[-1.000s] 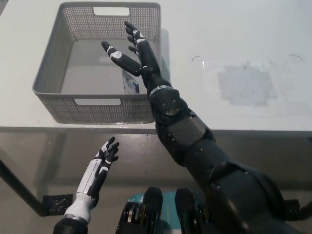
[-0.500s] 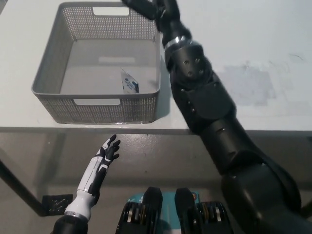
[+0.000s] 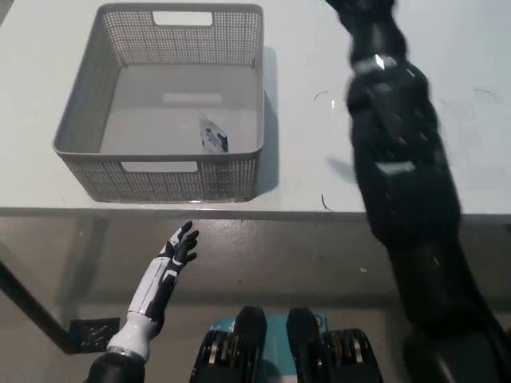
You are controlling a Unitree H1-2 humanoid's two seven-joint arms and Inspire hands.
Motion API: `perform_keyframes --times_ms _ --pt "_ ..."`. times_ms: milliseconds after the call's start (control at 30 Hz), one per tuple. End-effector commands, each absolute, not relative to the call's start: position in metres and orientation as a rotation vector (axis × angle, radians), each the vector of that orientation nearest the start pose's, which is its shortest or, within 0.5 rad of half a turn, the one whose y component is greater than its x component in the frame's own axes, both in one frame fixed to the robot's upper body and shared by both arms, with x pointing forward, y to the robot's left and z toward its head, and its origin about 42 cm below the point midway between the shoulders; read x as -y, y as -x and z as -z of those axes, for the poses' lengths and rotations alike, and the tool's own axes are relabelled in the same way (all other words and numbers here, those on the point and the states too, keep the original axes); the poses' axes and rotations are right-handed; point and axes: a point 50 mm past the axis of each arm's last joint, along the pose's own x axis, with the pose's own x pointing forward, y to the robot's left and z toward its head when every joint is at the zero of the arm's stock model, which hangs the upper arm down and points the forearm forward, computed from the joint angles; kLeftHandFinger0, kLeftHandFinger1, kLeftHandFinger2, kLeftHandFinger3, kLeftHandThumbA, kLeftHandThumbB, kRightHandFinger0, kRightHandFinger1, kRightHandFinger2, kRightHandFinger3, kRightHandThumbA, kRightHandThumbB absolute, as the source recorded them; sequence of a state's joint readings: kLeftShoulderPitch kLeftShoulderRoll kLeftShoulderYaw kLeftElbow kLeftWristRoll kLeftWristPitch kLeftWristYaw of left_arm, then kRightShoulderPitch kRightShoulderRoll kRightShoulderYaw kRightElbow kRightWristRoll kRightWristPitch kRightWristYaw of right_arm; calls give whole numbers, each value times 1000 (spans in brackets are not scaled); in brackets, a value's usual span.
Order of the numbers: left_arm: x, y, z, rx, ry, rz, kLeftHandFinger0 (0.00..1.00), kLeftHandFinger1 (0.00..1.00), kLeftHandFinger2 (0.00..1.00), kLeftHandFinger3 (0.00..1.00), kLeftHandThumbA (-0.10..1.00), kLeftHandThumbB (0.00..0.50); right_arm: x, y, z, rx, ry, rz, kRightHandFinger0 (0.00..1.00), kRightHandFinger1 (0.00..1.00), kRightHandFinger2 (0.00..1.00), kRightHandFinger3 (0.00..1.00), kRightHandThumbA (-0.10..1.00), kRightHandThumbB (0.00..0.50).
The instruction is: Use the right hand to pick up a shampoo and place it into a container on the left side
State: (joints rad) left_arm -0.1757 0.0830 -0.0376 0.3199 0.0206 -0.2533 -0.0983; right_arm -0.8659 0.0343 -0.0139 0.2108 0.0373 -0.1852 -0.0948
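Nearest you, the left hand (image 3: 177, 249) hangs low at lower left, below the counter (image 3: 335, 171) edge, fingers spread apart and holding nothing. It's over the floor, not touching anything.

Next up, the counter's front edge runs across the middle of the head view. The basket (image 3: 160, 177), grey w/ perforated walls and a cut-out handle on the near and far sides, sits on the counter's left part, its near wall just behind that edge.

Inside the basket you've got the shampoo (image 3: 212, 134), a small white pack w/ blue print. It's down on the basket floor, toward the near right area, tilted on edge rather than lying flat. Can't tell if it leans on the right wall; looks just beside it. Nothing grips it.

The right arm (image 3: 403, 183) comes up from bottom right and stretches across the counter's right part, well apart from the basket. It's motion-blurred. It runs out through the top edge of the view, so the right hand is out of frame: you can't tell its fingers from this.

Farther back, counter right of the basket shows faint scuffs and a couple of thin dark curved marks (image 3: 321, 95) beside the arm. Basket's far wall sits near the top edge of the view.
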Motion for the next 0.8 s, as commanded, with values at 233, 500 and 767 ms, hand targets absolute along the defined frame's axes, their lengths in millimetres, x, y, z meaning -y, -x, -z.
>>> perform_keyframes --times_ms 233,500,767 --pt "-215 -336 -85 142 -147 203 1000 1000 1000 1000 949 66 208 -359 -216 511 -45 -201 1000 1000 1000 1000 932 253" --pt "-213 -334 -84 148 -148 208 1000 1000 1000 1000 963 61 223 -309 -118 230 -79 -166 1000 1000 1000 1000 915 253" --pt "-217 -328 -84 153 -150 204 1000 1000 1000 1000 983 44 222 -295 -92 151 -93 -189 1000 1000 1000 1000 907 236"
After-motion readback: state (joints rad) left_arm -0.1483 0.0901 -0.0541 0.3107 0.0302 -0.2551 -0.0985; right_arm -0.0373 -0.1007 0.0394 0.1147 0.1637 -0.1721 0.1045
